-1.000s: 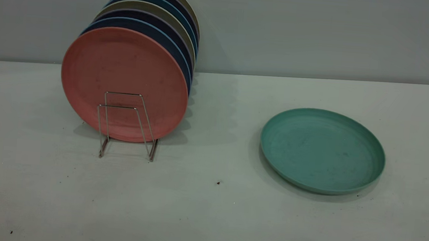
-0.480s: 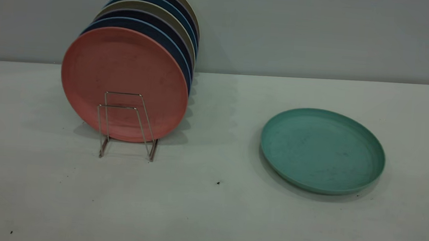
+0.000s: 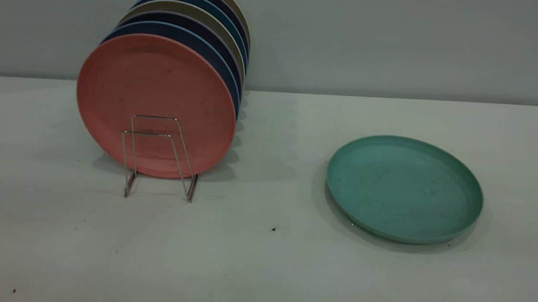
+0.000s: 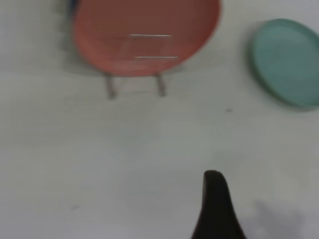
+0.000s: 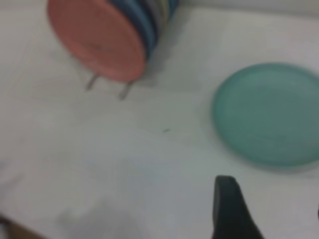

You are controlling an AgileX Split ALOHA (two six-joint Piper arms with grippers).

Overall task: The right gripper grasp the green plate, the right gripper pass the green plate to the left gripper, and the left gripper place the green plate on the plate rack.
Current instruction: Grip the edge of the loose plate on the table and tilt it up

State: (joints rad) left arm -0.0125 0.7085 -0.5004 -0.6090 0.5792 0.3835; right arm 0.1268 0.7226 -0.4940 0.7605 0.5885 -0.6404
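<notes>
Right claw (image 5: 234, 211): only one dark, smooth, tapering finger is showing at the edge of the right wrist view, hanging above the bench (image 3: 260, 265); the second finger is barely entering view, so the opening cannot be told. Nothing is sitting against the visible finger.

Left claw (image 4: 215, 206): one black wedge-shaped finger is showing in the left wrist view, likewise hanging over bare bench; the opening cannot be told, and nothing is in contact with it.

Neither claw is appearing in the exterior view.

The green plate (image 3: 404, 188) is lying flat, face up, on the right half of the bench, well apart from both claws. It is round, matte teal plastic with a low raised rim, and its surface is looking faintly scuffed.

The plate rack (image 3: 159, 157) is standing on the left half, thin silver wire bent into upright trapezoid loops. A salmon-pink plate (image 3: 156, 106) is standing on edge in it, just behind the two front loops. Behind it, dark blue plates (image 3: 189, 36) and olive ones are lining up, also on edge.

The bench is pale, matte, with a few dark specks.
</notes>
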